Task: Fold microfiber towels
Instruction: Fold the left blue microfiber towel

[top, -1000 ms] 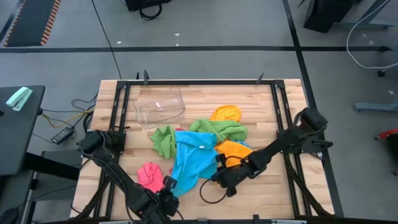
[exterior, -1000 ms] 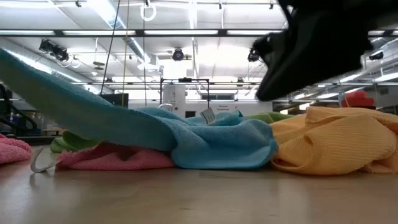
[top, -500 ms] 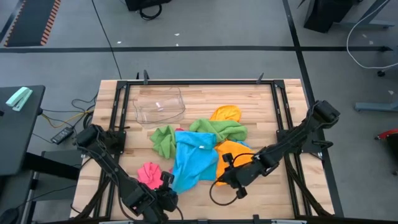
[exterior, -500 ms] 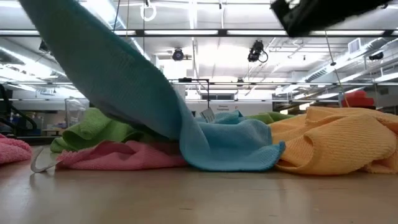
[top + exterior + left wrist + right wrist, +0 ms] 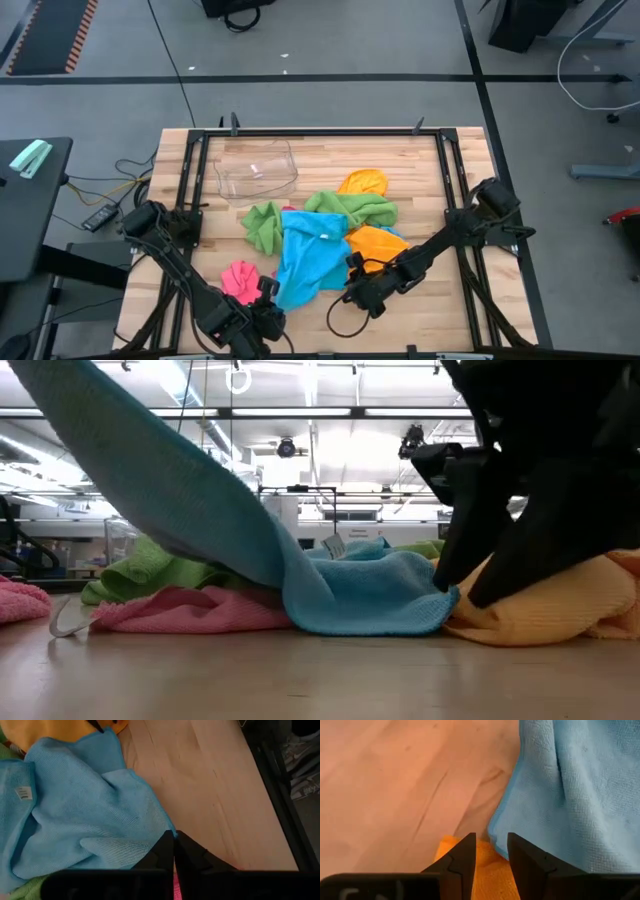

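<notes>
- My left end effector (image 5: 174, 851) is pinched tight on one corner of the blue towel (image 5: 308, 262), near the front edge of the table (image 5: 440, 310), and it has that corner lifted so the cloth slopes up off the pile in the low view.
- My right end effector (image 5: 491, 852) is down low at the blue towel's other front corner, fingers a little apart with nothing between them. Its tips sit right where the blue edge meets the orange towel (image 5: 376, 242).
- The rest of the blue towel lies spread over the middle of the pile, white tag (image 5: 325, 237) facing up.
- Green towel (image 5: 350, 206) is bunched behind the blue one, with more green (image 5: 262, 225) poking out on the left side.
- Another orange towel (image 5: 362, 183) is behind the green.
- Pink towel (image 5: 241, 279) lies crumpled just beside my left end effector.
- The clear tub (image 5: 257, 170) stands at the back left, apart from the pile.
</notes>
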`<state>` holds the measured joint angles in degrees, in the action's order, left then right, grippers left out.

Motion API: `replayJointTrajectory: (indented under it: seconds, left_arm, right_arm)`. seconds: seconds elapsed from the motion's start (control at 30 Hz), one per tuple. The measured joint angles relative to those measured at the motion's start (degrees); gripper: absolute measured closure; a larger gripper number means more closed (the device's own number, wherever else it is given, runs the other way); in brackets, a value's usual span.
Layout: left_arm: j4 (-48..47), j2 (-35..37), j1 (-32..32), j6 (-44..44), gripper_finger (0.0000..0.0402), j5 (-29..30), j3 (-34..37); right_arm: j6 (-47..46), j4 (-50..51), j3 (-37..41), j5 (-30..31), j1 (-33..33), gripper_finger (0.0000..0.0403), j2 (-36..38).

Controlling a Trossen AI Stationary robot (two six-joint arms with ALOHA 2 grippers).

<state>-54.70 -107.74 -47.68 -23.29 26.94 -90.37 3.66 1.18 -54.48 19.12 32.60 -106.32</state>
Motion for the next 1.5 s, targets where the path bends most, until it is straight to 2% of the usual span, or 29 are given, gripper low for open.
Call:
replayJointTrajectory:
  seconds: [0.1,0.3,0.63,0.83,0.93,1.07,1.2,1.33,1.5]
  left_arm:
    - [0.0,0.0,0.0,0.15,0.0395,0.0,0.0]
    - [-0.03,0.0,0.0,-0.34,0.0373,0.0,0.0]
    - [-0.15,0.0,0.0,-0.38,0.0395,0.0,0.0]
    - [-0.13,0.0,0.0,-0.52,0.0374,0.0,0.0]
    - [-0.09,0.0,0.0,0.02,0.0379,0.0,0.0]
    - [-0.26,0.0,-0.1,2.01,0.0394,-0.01,0.0]
    - [-0.31,0.23,-0.09,4.03,0.039,0.51,0.02]
    - [-0.14,2.55,0.21,5.84,0.0381,3.91,-0.6]
    - [0.09,7.38,1.05,7.96,0.0395,8.16,-1.18]
  right_arm:
    - [2.33,-0.03,-0.04,2.3,-0.04,0.0282,-0.53]
    - [5.6,-0.55,-0.04,2.42,-0.01,0.029,-1.3]
    - [4.48,-0.8,-0.06,0.57,-0.22,0.036,-2.56]
    - [3.38,-0.48,-0.2,0.5,-0.22,0.0363,-2.05]
    - [2.13,1.81,-1.48,0.47,-0.17,0.0363,-0.42]
    - [0.4,7.61,-3.53,0.28,-0.17,0.0363,3.29]
    - [-2.03,12.93,-4.76,0.25,0.18,0.0363,9.66]
    - [-3.96,16.57,-5.54,0.12,1.63,0.0363,18.2]
    - [-4.82,18.06,-5.86,-0.5,3.94,0.0363,28.85]
